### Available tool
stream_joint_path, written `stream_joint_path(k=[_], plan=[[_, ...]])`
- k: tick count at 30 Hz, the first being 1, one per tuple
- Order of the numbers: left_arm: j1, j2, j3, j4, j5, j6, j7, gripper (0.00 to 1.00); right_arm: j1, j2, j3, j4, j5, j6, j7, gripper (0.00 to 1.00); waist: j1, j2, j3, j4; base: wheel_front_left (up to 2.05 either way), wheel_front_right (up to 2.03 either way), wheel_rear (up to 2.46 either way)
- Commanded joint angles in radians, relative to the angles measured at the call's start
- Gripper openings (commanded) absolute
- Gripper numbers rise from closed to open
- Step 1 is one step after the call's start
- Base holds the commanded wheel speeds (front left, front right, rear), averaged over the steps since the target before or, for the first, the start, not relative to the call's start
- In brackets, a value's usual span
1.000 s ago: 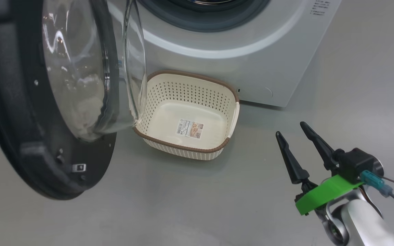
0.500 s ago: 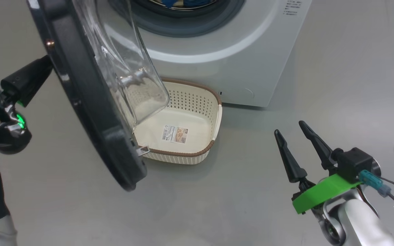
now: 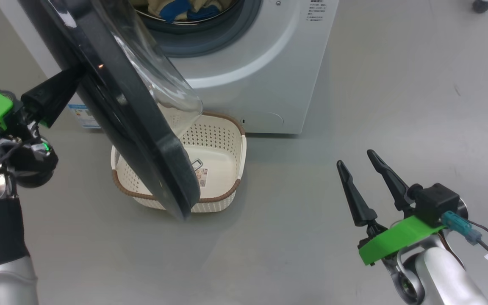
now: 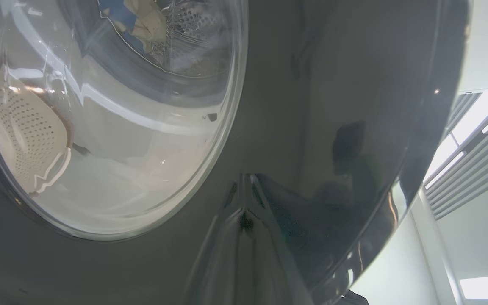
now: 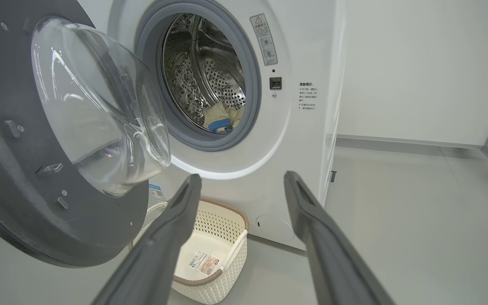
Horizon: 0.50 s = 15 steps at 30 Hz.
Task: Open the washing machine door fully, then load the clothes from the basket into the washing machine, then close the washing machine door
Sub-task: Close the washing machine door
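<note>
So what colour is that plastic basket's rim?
Brown, on the cream perforated plastic basket; best in the head view.

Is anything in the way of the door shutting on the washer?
Nothing I can see. The clothes lie inside the drum, the basket sits on the floor below the door, and the right gripper is off to the side.

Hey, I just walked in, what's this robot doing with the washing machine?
The robot looks to be at the door-closing step. Its left gripper, shut, presses against the glossy outer face of the washing machine door, which stands partway open. The clothes lie inside the washing machine, and the basket holds nothing but its label sticker. The right gripper hangs open above the floor, touching nothing.
</note>
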Motion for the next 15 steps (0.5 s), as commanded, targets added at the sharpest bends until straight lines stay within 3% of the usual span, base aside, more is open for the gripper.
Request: stream_joint_path(k=[1, 15], plan=[[-0.056, 0.025, 0.015, -0.024, 0.001, 0.010, -0.001, 0.00, -0.012, 0.002, 0.015, -0.033, 0.007, 0.004, -0.006, 1.00, 0.0000, 0.0000, 0.000, -0.020, 0.00, 0.00, 0.00], [-0.065, 0.019, 0.025, 0.024, -0.004, -0.013, -0.019, 0.00, -0.001, 0.007, 0.010, -0.034, 0.007, 0.004, -0.006, 1.00, 0.0000, 0.0000, -0.008, -0.087, 0.00, 0.00, 0.00]])
